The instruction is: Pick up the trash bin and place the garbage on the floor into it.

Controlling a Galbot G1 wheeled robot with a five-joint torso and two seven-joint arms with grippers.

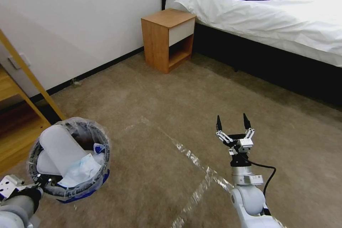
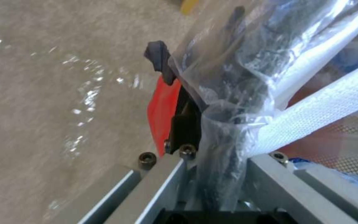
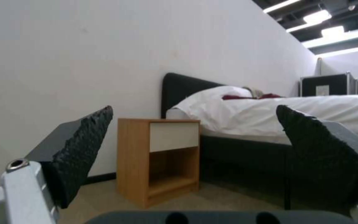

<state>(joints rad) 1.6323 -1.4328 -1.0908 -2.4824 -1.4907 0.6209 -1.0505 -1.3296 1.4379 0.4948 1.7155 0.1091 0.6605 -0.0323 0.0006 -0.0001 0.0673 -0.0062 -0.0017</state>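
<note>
While the left gripper point(image 1: 42, 184) clamps the bin's point(image 1: 69, 160) near rim, the bin hangs above the floor point(image 1: 171, 114), mouth up. A slipper point(image 1: 60, 148) stands lengthwise inside. The right gripper point(image 1: 232, 123) hovers, fingers spread, empty.

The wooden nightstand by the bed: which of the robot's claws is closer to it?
The right. The right gripper hangs open over the carpet, pointing toward the nightstand. The left gripper sits farther back, clamped on the trash bin rim.
</note>
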